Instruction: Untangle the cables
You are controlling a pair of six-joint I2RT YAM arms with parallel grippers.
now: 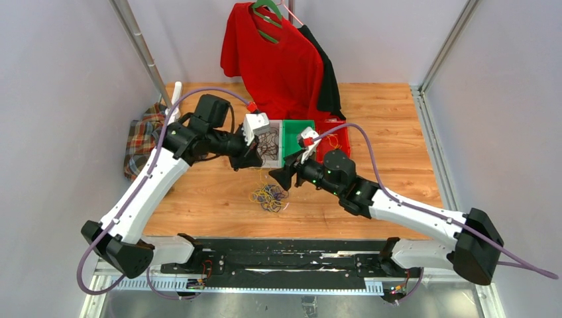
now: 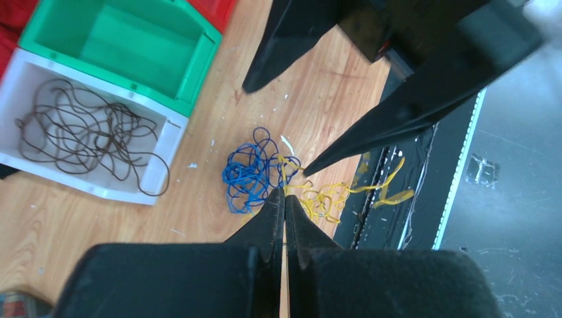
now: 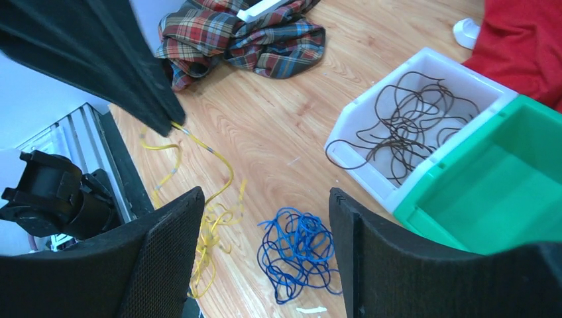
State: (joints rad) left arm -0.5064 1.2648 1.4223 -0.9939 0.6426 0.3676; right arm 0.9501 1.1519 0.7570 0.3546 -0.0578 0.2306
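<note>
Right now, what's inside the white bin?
A tangle of dark cables, one loop spilling over the wall of the white bin. Its floor shows between strands; nothing else seems hidden.

- Left arm: long white link shells joined by black joint housings, with a black base block at the near edge of the desk.
- Right arm: same white-and-black build; small green lights dot its black joints.
- Purple cables: one thick sheathed line runs outside the shell of each arm.
- Wrist cameras: white boxy housings, each with a red tab.
- Left gripper: matte black wedge-shaped fingers tapering to narrow tips.
- Right gripper: matte black, broad fingers with finely meshed inner pads.
- Mounting rail: black, along the near edge, carrying both bases.
</note>
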